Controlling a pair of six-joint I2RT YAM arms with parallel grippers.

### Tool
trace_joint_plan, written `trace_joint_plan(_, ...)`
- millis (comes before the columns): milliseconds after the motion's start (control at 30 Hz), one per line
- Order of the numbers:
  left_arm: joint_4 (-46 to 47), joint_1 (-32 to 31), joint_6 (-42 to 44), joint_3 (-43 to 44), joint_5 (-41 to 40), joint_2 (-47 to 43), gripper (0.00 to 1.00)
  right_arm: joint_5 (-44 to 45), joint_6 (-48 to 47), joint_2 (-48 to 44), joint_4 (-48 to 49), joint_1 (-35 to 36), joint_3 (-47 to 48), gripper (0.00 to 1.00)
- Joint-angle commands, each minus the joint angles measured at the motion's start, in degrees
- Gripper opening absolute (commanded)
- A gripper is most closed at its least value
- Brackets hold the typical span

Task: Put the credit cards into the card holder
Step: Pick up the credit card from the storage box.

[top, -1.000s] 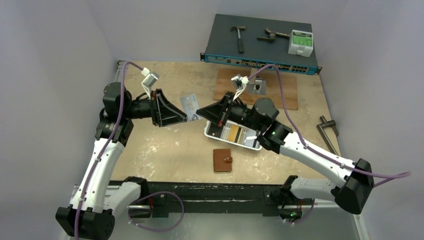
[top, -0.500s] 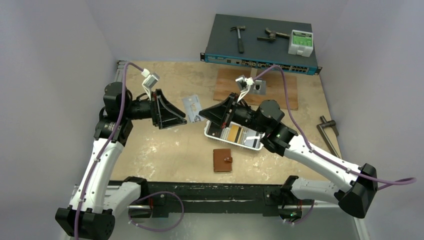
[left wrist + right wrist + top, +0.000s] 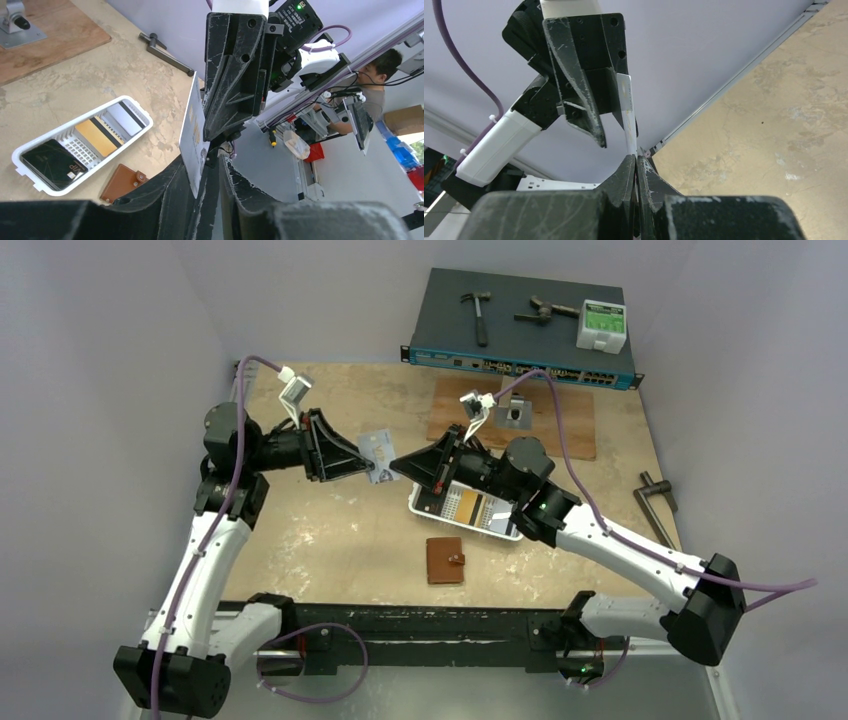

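- Scuffed beige table from above: the whitish card hangs mid-air between the left gripper and the right gripper. The brown card holder lies closed near the front edge, just in front of the white tray holding the other cards.
- Left wrist: the card sits edge-on at its slightly parted fingers; can't tell if they actually pinch it.
- Right wrist: fingers clamped tight on the card's lower edge.

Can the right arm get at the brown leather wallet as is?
Probably not yet. The brown leather wallet lies uncovered near the white slotted tray, but the right gripper is shut on a pale plastic card in mid-air.
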Motion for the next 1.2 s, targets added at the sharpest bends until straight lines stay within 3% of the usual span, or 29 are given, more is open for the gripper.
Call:
trace_joint_plan(0, 5.9, 0.2, -3.9, -0.2, 1.5, 0.3, 0.23, -0.9, 1.5, 0.6, 5.9, 0.0, 0.5, 0.00)
trace_joint_plan(233, 4.8, 0.2, -3.9, 0.2, 0.9, -0.2, 0.11, -4.9, 0.7, 0.8, 7.4, 0.2, -0.3, 0.00)
trace_joint_plan(400, -0.2, 0.2, -1.3, 1.8, 1.2, 0.0, 0.00, -6.4, -3.3, 1.1, 1.7, 0.2, 3.3, 0.05)
trace_joint_plan(500, -8.1, 0.2, 3.2, 4.1, 0.9, -0.3, 0.00, -6.2, -5.2, 1.3, -0.2, 0.2, 5.5, 0.12)
trace_joint_plan(667, -8.6, 0.0, 2.8, 3.7, 1.5, -1.5, 0.00, -7.1, -6.0, 4.3, -0.1, 0.2, 9.6, 0.15)
trace_joint_plan(933, -9.1, 0.0, 3.0, 3.9, 1.5, -2.1, 0.00, -10.7, -2.8, 6.4, 2.9, 0.2, 10.0, 0.00)
trace_joint_plan(1033, -10.2, 0.0, 4.0, 4.3, 1.2, -2.0, 0.08, -12.1, -2.8, 5.3, 2.7, 0.2, 8.7, 0.00)
trace_joint_plan(1167, -16.9, 0.1, 9.4, 5.5, -1.2, -1.3, 0.37, -8.7, -4.1, 2.5, -3.0, 0.2, 7.0, 0.00)
